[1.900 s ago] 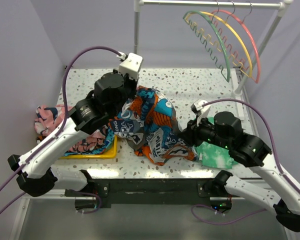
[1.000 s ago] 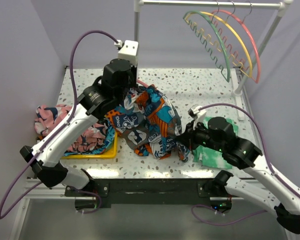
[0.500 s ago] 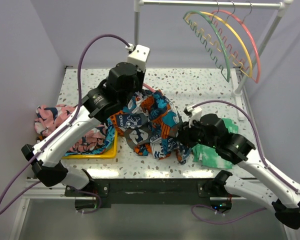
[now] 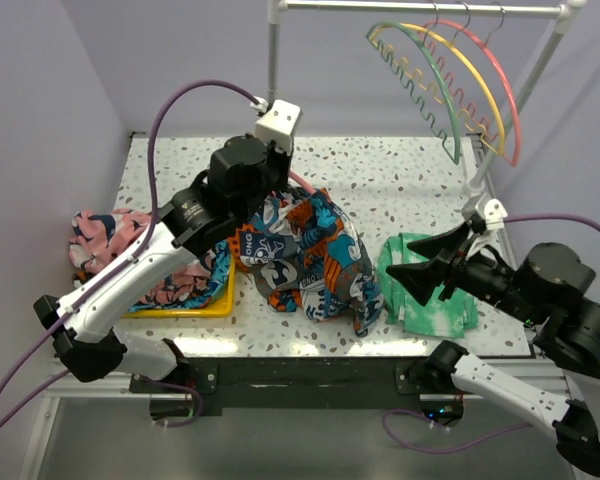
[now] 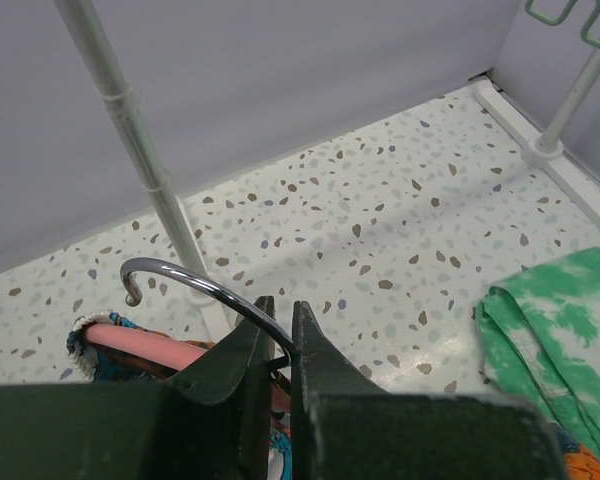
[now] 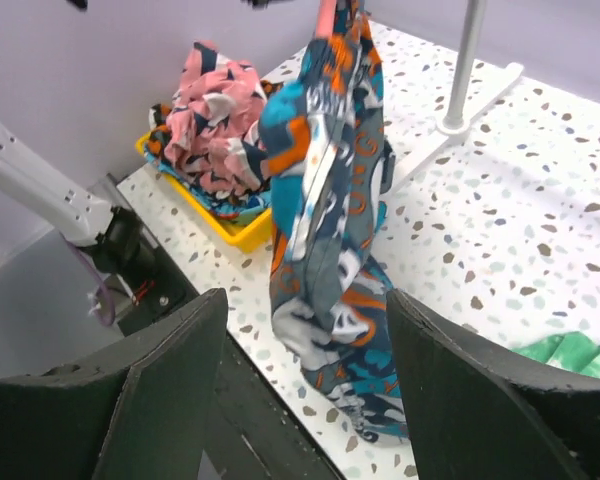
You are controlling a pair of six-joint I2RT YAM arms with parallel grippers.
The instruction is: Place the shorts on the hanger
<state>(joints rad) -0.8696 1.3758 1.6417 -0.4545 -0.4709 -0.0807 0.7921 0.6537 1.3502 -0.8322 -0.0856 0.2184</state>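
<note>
The shorts (image 4: 310, 255), in an orange, teal, navy and white print, hang in a bunch from the pink hanger (image 4: 302, 184) and trail onto the table. My left gripper (image 5: 280, 305) is shut on the hanger's metal hook (image 5: 195, 280), above the pink bar (image 5: 140, 345). In the top view its fingers are hidden under the wrist. My right gripper (image 4: 420, 262) stands open to the right of the shorts, apart from them. From the right wrist, the shorts (image 6: 325, 210) hang ahead of the right gripper (image 6: 305, 300), with nothing between its fingers.
A green-and-white tie-dye cloth (image 4: 430, 310) lies under my right arm. A yellow tray (image 4: 195, 308) at the left holds a pink-and-navy garment (image 4: 100, 235). Green, yellow and red-pink arched hangers (image 4: 450, 70) hang on the white rack (image 4: 273, 70) at the back.
My right gripper has opened, let go of the shorts and drawn back to the right. My left arm keeps the hanger up; the shorts now hang straighter from it.
</note>
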